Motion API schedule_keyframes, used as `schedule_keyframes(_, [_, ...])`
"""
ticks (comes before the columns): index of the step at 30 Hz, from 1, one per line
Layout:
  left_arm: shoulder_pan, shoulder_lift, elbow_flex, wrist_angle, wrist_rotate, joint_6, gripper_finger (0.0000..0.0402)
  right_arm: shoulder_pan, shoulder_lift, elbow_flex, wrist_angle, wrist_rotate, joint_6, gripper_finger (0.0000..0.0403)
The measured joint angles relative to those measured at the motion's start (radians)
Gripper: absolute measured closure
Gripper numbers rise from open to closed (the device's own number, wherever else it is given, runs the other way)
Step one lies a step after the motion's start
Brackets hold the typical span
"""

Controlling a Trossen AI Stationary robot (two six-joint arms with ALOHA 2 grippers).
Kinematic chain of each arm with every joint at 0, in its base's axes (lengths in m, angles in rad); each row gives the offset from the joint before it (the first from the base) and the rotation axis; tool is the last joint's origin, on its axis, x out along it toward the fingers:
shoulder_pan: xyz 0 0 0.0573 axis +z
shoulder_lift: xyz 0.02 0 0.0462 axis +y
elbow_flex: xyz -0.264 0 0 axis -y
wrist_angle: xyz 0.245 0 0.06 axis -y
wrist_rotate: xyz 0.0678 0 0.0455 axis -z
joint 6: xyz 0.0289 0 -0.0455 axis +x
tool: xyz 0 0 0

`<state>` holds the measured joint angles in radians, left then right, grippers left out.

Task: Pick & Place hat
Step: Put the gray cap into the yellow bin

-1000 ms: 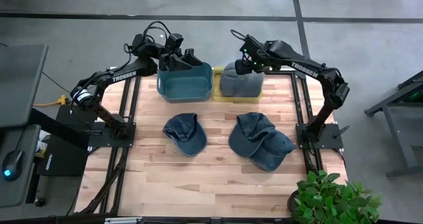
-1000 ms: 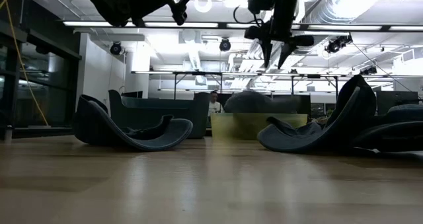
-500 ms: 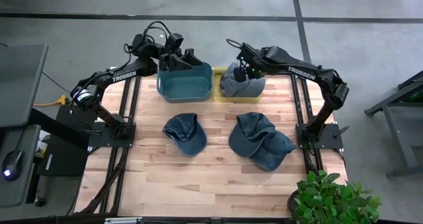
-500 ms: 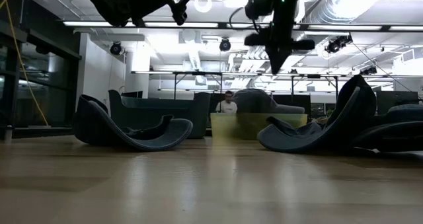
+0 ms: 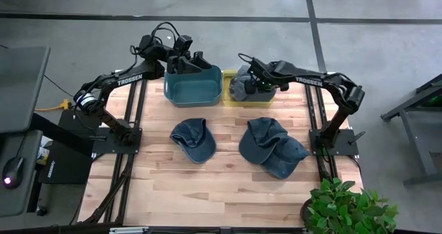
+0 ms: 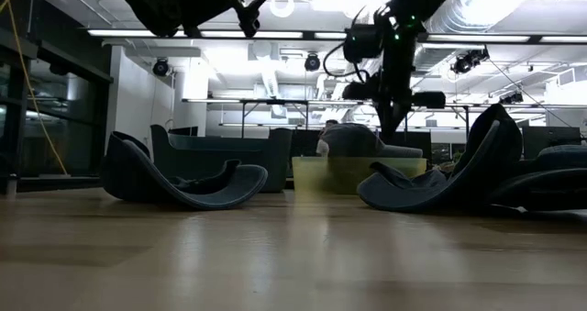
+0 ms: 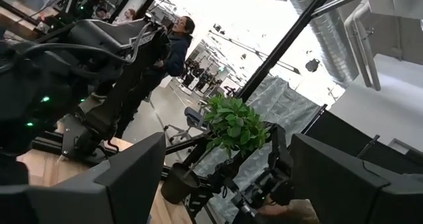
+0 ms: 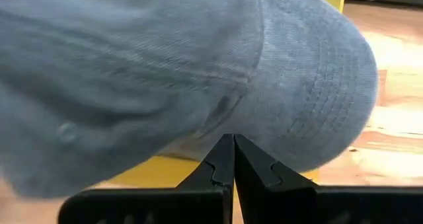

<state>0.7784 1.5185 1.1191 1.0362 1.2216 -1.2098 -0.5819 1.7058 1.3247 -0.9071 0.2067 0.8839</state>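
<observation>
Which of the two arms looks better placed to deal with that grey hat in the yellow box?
The right one. Its right gripper is down at the grey hat in the yellow box, fingers pinched together at the cloth. The left gripper sits open above the teal bin, away from any hat.
</observation>
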Motion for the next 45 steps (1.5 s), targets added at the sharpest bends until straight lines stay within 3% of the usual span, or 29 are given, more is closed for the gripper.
schedule_keyframes(16, [0.0,0.0,0.0,-0.018,0.003,0.0,0.008,-0.073,0.017,-0.08,0.322,-0.094,-0.097,0.0403])
schedule_keyframes(32, [0.0,0.0,0.0,-0.05,0.03,0.0,0.008,-0.074,0.125,-0.078,0.288,-0.125,-0.075,0.0403])
schedule_keyframes(45, [0.0,0.0,0.0,-0.05,0.032,0.0,0.008,-0.074,0.036,-0.082,0.27,-0.097,-0.083,0.0403])
